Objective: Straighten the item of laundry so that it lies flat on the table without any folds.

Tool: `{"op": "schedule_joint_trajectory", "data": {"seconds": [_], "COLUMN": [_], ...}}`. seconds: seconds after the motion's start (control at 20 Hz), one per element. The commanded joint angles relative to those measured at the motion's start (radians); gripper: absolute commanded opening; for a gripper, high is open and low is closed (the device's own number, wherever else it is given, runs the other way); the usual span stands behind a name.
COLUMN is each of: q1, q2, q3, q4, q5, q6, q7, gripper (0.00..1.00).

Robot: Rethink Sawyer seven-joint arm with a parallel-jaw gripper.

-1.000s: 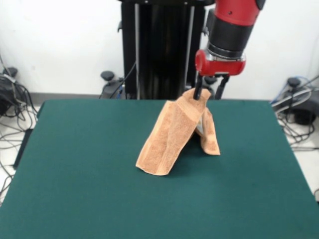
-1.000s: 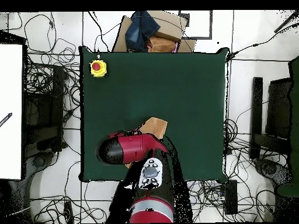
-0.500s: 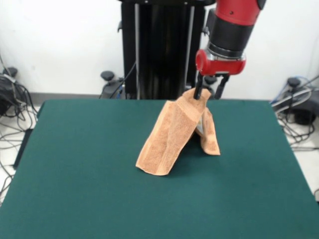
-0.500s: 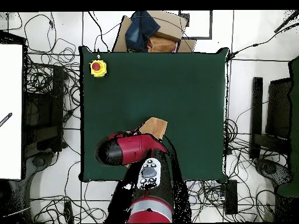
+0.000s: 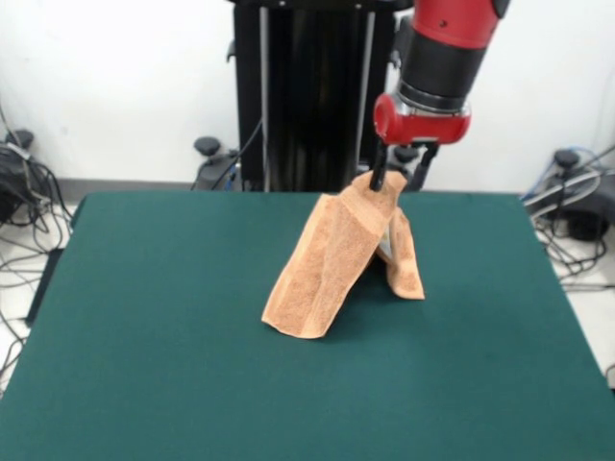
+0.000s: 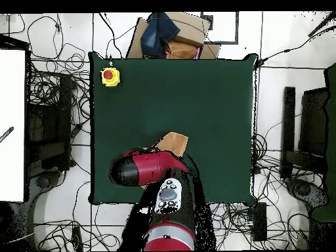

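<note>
The orange-tan towel (image 5: 332, 259) stands up by my gripper (image 5: 396, 180) in the front view, not held by it. It drapes down like a tent, with two lower ends resting on the green table (image 5: 144, 336). The gripper is open at the towel's top, at the far right of the table. In the overhead view the red arm (image 6: 147, 167) covers most of the towel (image 6: 173, 142); only a tan part shows past it, and the gripper itself is hidden.
A yellow box with a red button (image 6: 110, 77) sits at one table corner in the overhead view. Cardboard and dark cloth (image 6: 167, 33) lie beyond the table's edge. Cables cover the floor around the table.
The gripper has shifted very slightly left and up in the front view. The towel stands the same way.
</note>
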State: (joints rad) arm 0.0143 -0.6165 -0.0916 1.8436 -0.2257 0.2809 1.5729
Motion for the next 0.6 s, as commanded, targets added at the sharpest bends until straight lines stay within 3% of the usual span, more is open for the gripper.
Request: {"op": "schedule_joint_trajectory", "data": {"seconds": [0.05, 0.6], "q1": [0.009, 0.015], "q2": [0.013, 0.020], "q3": [-0.030, -0.031], "q4": [0.063, 0.055], "q5": [-0.049, -0.040], "q6": [-0.025, 0.007], "q7": [0.143, 0.127], "gripper": [1.00, 1.00]}}
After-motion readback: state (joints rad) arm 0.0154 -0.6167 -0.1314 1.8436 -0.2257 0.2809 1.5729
